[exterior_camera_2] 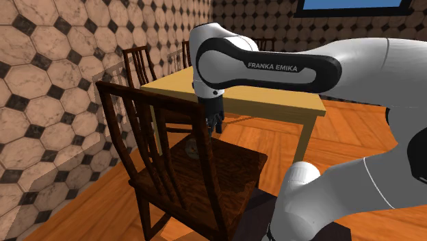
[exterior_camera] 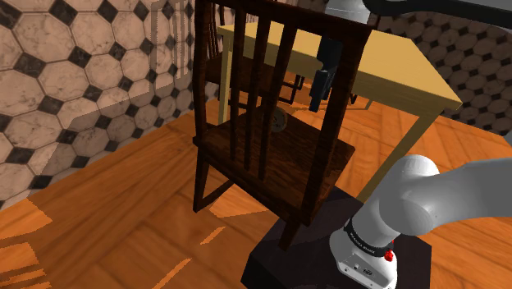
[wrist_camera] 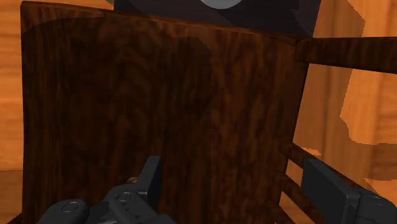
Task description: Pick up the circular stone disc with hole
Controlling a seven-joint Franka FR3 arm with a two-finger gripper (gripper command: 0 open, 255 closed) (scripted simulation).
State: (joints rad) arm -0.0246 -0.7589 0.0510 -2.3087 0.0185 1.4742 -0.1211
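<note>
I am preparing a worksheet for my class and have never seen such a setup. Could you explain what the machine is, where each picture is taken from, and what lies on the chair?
This is a white robot arm standing on a dark box and ending in a black two-fingered hand. One picture looks from beside the box, one from elsewhere in the room, and one from a camera on the hand itself. The hand hangs over the seat of a dark wooden chair, with a yellow table behind it. A small round disc lies on the seat. The fingers stand apart and hold nothing.
</note>
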